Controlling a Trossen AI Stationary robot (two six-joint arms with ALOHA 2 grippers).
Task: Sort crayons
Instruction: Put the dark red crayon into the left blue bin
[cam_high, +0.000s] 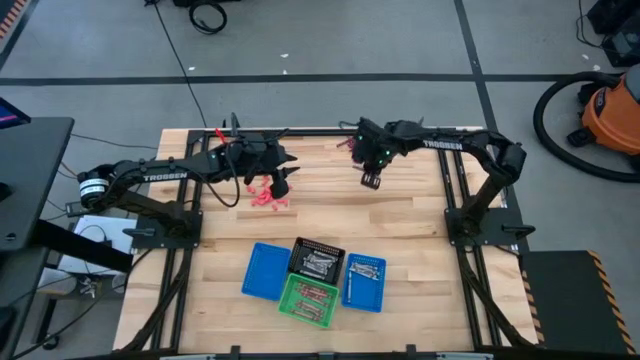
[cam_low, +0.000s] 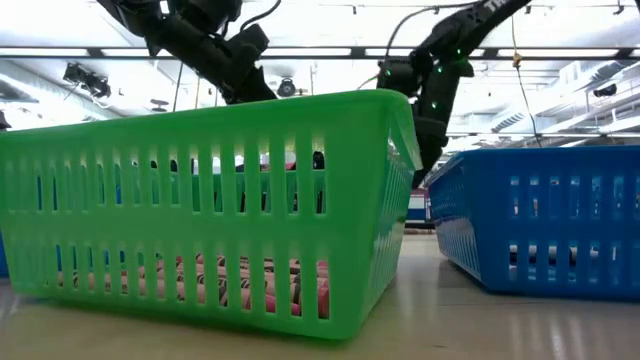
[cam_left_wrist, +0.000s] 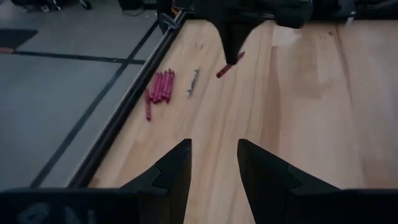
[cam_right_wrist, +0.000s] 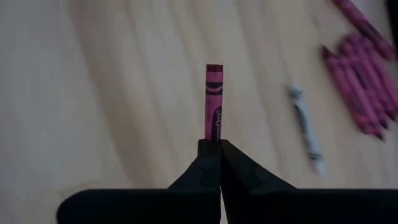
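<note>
Clamped by one end between the right gripper (cam_right_wrist: 219, 144) fingers, a maroon crayon (cam_right_wrist: 214, 101) lifted clear of the table (cam_high: 420, 215), presumably bound for one of the baskets (cam_high: 310, 298) near the front edge. Left gripper (cam_left_wrist: 213, 163) hovering with jaws apart, empty. More crayons (cam_left_wrist: 160, 88) lying loose near the far edge.

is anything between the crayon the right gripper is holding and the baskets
Nothing visible does. The right gripper holds a maroon crayon above bare table, and the baskets sit open-topped nearer the front edge. The left gripper is off to the side.
</note>
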